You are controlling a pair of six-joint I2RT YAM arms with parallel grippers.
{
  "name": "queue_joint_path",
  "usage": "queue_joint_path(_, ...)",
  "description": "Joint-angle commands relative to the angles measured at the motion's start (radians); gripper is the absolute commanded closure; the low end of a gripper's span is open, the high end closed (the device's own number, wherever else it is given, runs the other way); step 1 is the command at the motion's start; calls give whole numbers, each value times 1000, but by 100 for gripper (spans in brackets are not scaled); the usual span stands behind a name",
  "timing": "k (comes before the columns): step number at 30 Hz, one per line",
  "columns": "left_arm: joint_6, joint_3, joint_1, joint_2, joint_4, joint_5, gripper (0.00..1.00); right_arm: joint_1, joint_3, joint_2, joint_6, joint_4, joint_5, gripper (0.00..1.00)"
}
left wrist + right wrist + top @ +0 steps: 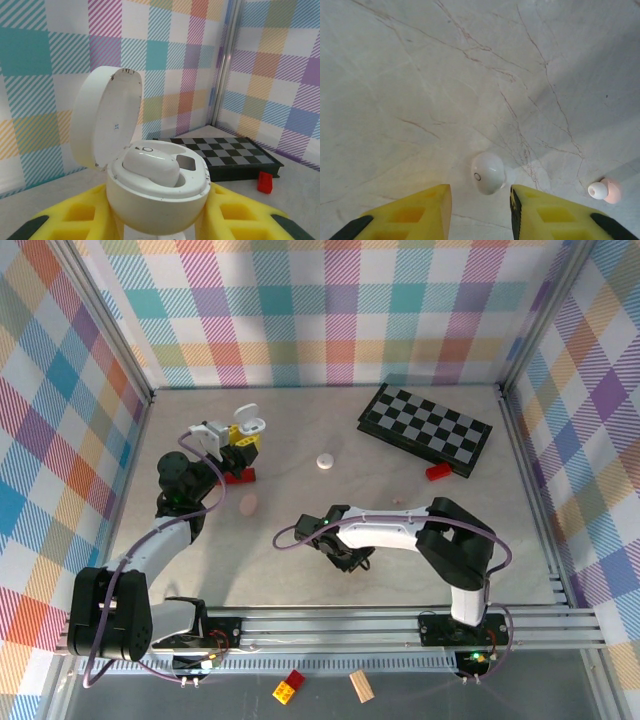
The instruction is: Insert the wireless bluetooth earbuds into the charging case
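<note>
My left gripper (238, 445) is shut on the white charging case (157, 200), held off the table between its yellow fingers (235, 215). The case's lid (102, 117) stands open. One white earbud (150, 167) sits in the case, beside an empty slot (186, 162). In the top view the case (248, 424) is at the back left. My right gripper (480, 192) points down at the table with its jaws open. A white earbud (487, 172) lies on the table just ahead of the gap, touching neither finger. A pale pink earbud (602, 190) lies further right.
A folded checkerboard (425, 428) lies at the back right with a red brick (438, 472) by its near edge. A white round case (326, 462) and a pink pebble-like case (249, 504) lie mid-table. A red block (238, 476) sits below my left gripper.
</note>
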State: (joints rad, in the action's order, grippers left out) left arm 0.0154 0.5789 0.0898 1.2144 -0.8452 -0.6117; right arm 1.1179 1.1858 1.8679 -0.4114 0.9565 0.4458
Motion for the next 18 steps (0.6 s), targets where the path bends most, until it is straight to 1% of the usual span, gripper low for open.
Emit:
queue_joint_path(1, 17, -9, -9, -13, -56, -16, 66, 4, 21, 13, -13, 33, 45, 68)
queue_joint_path(13, 17, -8, -9, -15, -49, -26, 66, 3, 32, 52, 3, 12, 63, 70)
queue_joint_path(18, 16, -7, -9, -10, -49, -36, 66, 4, 45, 77, 7, 4, 73, 73)
